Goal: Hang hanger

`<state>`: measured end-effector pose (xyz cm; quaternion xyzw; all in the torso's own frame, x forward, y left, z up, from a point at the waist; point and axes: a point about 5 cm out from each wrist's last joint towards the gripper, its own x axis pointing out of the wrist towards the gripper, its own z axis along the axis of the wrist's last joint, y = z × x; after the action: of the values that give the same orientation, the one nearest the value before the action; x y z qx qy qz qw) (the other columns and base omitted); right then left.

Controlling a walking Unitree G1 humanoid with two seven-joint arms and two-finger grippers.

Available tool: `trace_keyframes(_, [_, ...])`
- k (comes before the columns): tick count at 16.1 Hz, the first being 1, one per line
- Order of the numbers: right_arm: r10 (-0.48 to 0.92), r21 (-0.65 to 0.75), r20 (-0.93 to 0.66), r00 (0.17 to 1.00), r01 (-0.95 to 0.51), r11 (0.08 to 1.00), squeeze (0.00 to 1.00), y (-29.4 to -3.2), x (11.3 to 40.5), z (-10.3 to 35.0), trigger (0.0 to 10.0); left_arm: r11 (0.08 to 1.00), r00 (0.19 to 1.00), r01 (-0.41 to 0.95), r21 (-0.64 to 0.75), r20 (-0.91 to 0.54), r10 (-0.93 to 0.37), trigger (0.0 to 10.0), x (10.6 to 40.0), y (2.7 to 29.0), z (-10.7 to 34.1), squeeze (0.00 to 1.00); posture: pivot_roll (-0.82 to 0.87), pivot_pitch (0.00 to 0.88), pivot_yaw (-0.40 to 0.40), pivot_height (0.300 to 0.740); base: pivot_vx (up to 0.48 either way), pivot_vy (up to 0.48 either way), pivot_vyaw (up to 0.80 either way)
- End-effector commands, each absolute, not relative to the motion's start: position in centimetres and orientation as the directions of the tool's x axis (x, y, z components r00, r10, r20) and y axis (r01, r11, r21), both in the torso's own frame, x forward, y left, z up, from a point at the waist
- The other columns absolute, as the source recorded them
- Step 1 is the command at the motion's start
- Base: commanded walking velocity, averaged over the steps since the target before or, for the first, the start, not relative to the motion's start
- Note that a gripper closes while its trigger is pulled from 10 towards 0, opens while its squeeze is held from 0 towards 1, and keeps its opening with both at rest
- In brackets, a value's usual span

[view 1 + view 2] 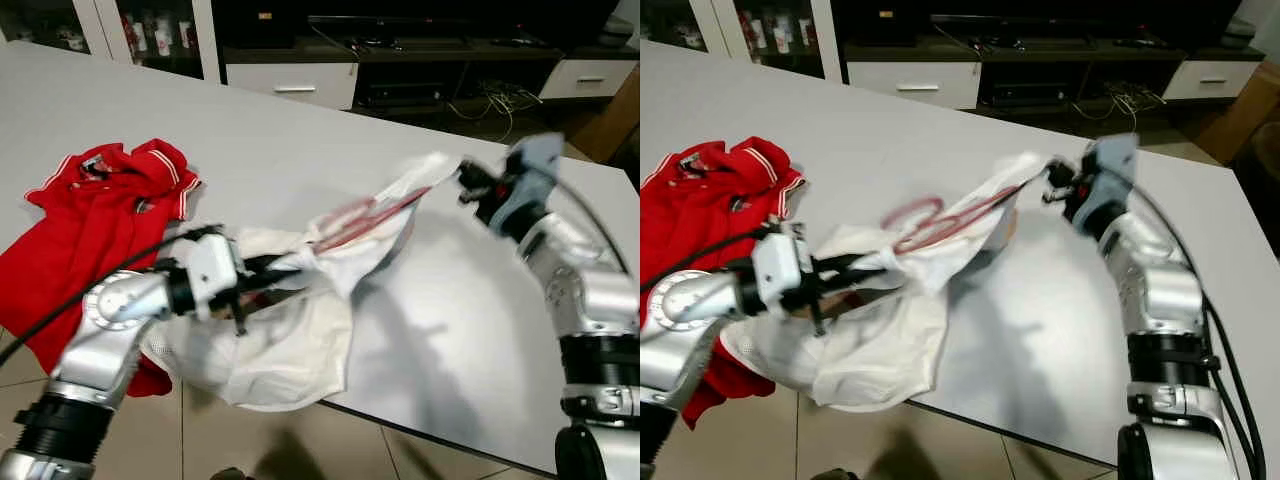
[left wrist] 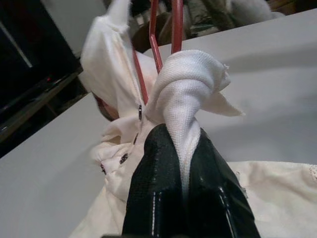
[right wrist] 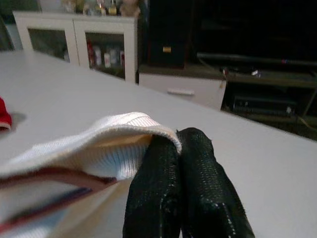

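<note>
Hanger (image 1: pixel 365 215): red wire, blurred, threaded inside a white shirt (image 1: pixel 290 330) held above the grey tabletop (image 1: pixel 300 140). Its long axis runs from the left gripper (image 2: pixel 181 148) up toward the right gripper (image 3: pixel 179 144). Both sets of jaws are clamped on the shirt fabric. A red shirt (image 1: pixel 90 230) lies beside the white shirt. White cabinets (image 1: pixel 290 80) stand beyond the tabletop.

We hold our left gripper (image 2: pixel 181 148) and right gripper (image 3: pixel 179 144) pinched tight on opposite ends of the white shirt (image 1: pixel 290 340).
</note>
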<state>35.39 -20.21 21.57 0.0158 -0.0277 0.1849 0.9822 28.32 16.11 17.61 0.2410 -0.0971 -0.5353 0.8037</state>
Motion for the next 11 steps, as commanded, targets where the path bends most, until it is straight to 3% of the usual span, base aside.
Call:
trace_keyframes(1, [0.464,-0.002,0.076,0.883,-0.465,0.885,0.00,-18.7,35.1,22.1,0.0,0.252,0.362,0.806,0.536,-0.108,-0.926,0.0,28.2,14.9,18.3,0.00,0.05,0.080,-0.081,0.740,0.000,0.000,0.00])
trace_keyframes(6, [0.480,-0.035,-0.032,0.877,-0.481,0.876,0.00,-20.0,35.0,20.9,0.0,0.275,0.375,0.793,0.544,-0.080,-0.923,0.0,28.5,15.4,19.0,0.00,0.05,0.082,-0.078,0.740,0.000,0.000,0.00])
trace_keyframes(11, [0.700,-0.084,-0.212,0.682,-0.727,0.682,0.00,-18.9,31.7,18.6,0.0,0.314,0.527,0.697,0.645,-0.164,-0.834,0.0,29.8,17.6,18.6,0.00,0.06,0.080,-0.078,0.740,0.000,0.000,0.00])
